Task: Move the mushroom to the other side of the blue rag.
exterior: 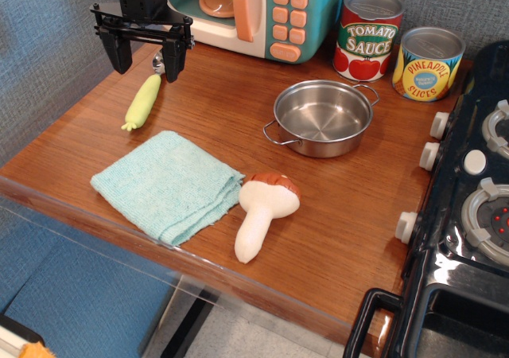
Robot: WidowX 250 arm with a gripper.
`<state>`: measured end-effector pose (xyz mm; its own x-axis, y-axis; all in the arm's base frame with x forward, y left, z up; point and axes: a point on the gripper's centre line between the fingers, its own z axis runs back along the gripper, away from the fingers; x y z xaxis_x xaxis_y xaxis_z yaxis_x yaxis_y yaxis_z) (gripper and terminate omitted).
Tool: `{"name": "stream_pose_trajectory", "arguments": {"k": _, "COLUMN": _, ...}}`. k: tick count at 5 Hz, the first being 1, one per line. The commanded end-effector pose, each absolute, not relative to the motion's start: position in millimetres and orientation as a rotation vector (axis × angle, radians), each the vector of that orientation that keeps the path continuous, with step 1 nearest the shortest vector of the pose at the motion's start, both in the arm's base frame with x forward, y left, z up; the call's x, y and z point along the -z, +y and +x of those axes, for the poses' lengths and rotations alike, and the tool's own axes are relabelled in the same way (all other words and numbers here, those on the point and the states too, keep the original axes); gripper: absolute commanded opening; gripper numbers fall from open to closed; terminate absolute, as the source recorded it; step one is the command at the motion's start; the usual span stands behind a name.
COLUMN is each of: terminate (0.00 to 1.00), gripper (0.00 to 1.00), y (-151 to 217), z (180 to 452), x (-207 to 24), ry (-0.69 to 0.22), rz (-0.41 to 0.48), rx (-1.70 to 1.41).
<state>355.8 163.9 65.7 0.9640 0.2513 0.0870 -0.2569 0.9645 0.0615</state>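
The mushroom (pixel 265 213) lies on its side on the bench (pixel 223 103), thick cream stem toward the front edge, reddish-brown cap touching the blue rag's (pixel 167 184) right edge; the jaws (pixel 148 54) hang spread and empty, well apart at back left.

A steel pot (pixel 323 117) with two small handles stands upright on the wooden table (pixel 207 95). Behind it and to its right, a tomato sauce can (pixel 367 35) and a pineapple slices can (pixel 427 64) stand side by side against the wall. Behind the pot to its left sits a teal toy microwave (pixel 262 12) with peach buttons. Well left of the pot lies a yellow-green handled spoon (pixel 144 98). A black toy stove (pixel 469 215) borders the table on the pot's right.
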Motion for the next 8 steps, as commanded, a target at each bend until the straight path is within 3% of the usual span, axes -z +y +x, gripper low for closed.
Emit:
{"name": "stream_pose_trajectory", "arguments": {"k": 1, "terminate": 0.0, "gripper": 1.0, "y": 164, "z": 356, "x": -66, "ry": -0.079, "rz": 0.072, "rx": -0.257}}
{"name": "stream_pose_trajectory", "arguments": {"k": 3, "terminate": 0.0, "gripper": 1.0, "y": 103, "z": 318, "x": -67, "ry": -0.129, "rz": 0.05, "rx": -0.131}}
{"name": "stream_pose_trajectory", "arguments": {"k": 5, "terminate": 0.0, "gripper": 1.0, "y": 14, "z": 269, "x": -80, "ry": -0.188, "rz": -0.019, "rx": 0.123}}
{"name": "stream_pose_trajectory", "arguments": {"k": 6, "terminate": 0.0, "gripper": 1.0, "y": -14, "z": 267, "x": -91, "ry": -0.22, "rz": -0.068, "rx": 0.157}}
{"name": "stream_pose_trajectory", "arguments": {"k": 7, "terminate": 0.0, "gripper": 1.0, "y": -25, "z": 273, "x": -82, "ry": -0.201, "rz": -0.077, "rx": 0.138}}
{"name": "stream_pose_trajectory", "arguments": {"k": 8, "terminate": 0.0, "gripper": 1.0, "y": -21, "z": 275, "x": -57, "ry": -0.134, "rz": -0.029, "rx": 0.1}}
